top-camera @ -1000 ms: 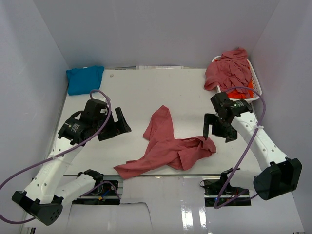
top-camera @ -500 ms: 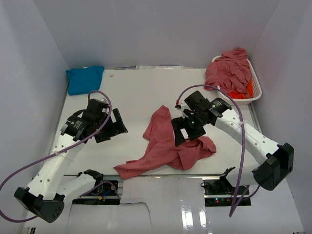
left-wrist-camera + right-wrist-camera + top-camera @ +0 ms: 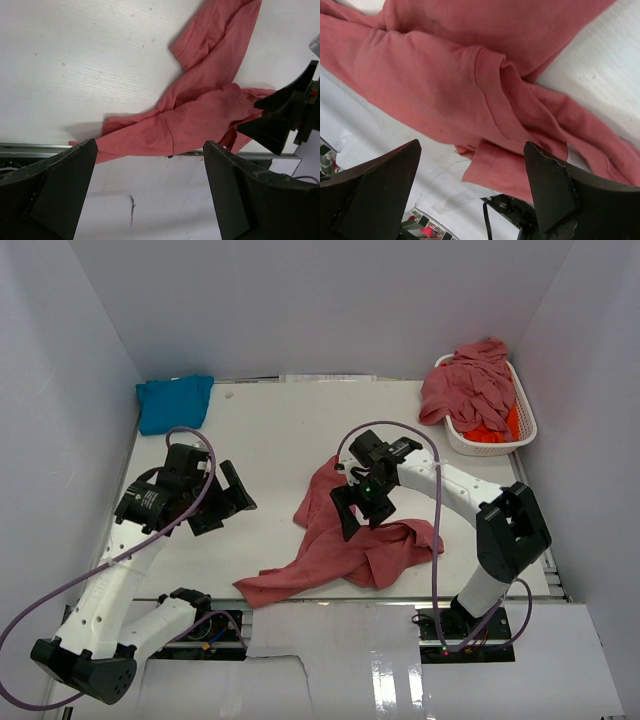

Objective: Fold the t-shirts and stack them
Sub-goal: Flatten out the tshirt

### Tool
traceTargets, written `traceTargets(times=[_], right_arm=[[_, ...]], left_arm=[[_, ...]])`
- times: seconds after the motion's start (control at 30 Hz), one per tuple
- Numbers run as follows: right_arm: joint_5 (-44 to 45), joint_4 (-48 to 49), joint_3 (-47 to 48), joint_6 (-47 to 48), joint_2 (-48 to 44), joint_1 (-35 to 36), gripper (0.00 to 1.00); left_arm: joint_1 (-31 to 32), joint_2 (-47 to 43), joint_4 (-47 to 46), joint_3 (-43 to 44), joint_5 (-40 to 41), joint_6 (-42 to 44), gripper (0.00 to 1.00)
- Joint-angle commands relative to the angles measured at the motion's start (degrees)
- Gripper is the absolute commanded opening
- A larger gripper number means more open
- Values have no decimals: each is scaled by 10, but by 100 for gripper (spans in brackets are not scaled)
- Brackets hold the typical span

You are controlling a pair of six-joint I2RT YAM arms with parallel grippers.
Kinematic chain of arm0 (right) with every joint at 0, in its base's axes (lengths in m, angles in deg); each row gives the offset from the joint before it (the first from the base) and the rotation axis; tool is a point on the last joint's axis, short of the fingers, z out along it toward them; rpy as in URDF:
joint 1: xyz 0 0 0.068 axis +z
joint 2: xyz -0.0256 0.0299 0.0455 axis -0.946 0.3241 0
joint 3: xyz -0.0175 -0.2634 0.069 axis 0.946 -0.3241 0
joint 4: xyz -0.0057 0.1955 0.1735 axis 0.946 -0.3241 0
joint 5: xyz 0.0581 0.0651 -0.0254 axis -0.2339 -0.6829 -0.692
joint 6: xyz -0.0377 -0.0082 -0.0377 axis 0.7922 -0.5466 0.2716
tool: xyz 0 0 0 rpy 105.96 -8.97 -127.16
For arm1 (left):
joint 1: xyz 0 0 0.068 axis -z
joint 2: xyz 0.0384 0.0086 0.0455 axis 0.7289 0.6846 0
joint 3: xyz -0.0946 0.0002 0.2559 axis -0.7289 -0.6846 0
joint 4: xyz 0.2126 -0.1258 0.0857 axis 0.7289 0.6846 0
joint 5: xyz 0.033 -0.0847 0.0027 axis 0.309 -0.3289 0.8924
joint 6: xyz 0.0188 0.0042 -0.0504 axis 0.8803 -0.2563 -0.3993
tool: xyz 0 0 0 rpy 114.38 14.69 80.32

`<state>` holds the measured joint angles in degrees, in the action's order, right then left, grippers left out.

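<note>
A crumpled rose-red t-shirt (image 3: 345, 545) lies spread on the white table near its front edge. My right gripper (image 3: 362, 512) hovers open just over the shirt's middle. In the right wrist view the folds of the shirt (image 3: 470, 85) fill the frame, and nothing is pinched between the wide-set jaws of the right gripper (image 3: 472, 195). My left gripper (image 3: 225, 505) stands open to the left of the shirt, apart from it. The left wrist view shows the shirt (image 3: 200, 110) ahead of the open left gripper (image 3: 150, 200). A folded turquoise t-shirt (image 3: 173, 402) lies at the back left.
A white slatted basket (image 3: 482, 445) at the back right holds a heap of rose-red shirts (image 3: 468, 385) and an orange one (image 3: 497, 430). White walls close in the table on three sides. The right gripper (image 3: 285, 117) shows at the right edge of the left wrist view.
My right arm has swung left from beside the shirt's right end to over its middle, its jaws narrowing slightly. The left arm has shifted a little to the left.
</note>
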<state>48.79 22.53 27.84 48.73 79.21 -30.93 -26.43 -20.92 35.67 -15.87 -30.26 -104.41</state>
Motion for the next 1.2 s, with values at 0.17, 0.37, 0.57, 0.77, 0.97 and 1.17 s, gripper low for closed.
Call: traceTargets(times=[0.17,0.37,0.57,0.77,0.97,1.17], right_arm=[[-35,51,61,43,67,1,89],[-53,63,89,45,104,2,88],[-65,64,80,46,108,4,68],[-66,69,40,43,93,10,68],[-66,70,12,45,90,18,47],[-60,80,32,31,87,21,8]], left_arm=[[-2,-24,27,25,-7,-20,98],[-3,-32,36,27,-7,-27,98],[-3,-30,39,31,-2,-24,98],[-3,-22,37,28,-2,-22,98],[-3,-24,35,22,-3,-21,98],[-3,-26,36,23,-2,-18,98]])
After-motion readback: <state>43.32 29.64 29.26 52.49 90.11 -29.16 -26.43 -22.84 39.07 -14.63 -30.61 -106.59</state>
